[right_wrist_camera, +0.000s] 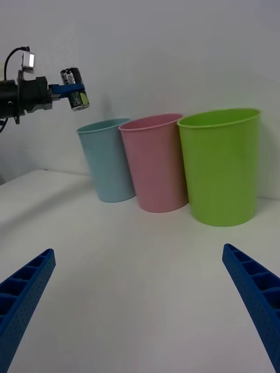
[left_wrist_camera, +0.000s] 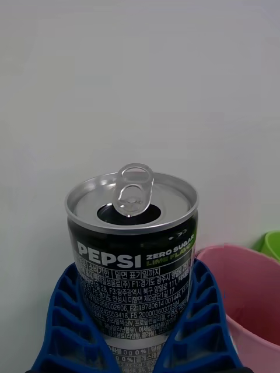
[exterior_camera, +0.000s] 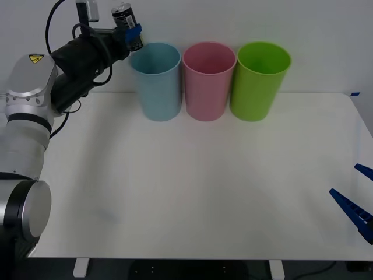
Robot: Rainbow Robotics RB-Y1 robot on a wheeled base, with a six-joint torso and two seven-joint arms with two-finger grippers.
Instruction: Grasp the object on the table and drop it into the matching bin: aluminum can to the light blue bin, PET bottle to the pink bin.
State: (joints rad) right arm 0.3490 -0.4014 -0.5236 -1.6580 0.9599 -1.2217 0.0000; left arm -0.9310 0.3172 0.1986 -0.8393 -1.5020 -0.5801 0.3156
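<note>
My left gripper [exterior_camera: 129, 32] is clamped on the can [exterior_camera: 125, 19], one blue ribbed finger on each side of its lower body, and I hold it high at the far left, just left of the blue bin [exterior_camera: 156, 81] and above its rim. The can tilts a little in the front view. Its tab is lifted and the mouth is open, so I judge it empty and very light. Thin, smooth metal like this should dent under a hard squeeze and slip under a weak one, so the ribbed pads belong on the round wall, below the stiff top rim. My right gripper [exterior_camera: 356, 198] rests spread open at the table's [exterior_camera: 192, 186] near right edge.
</note>
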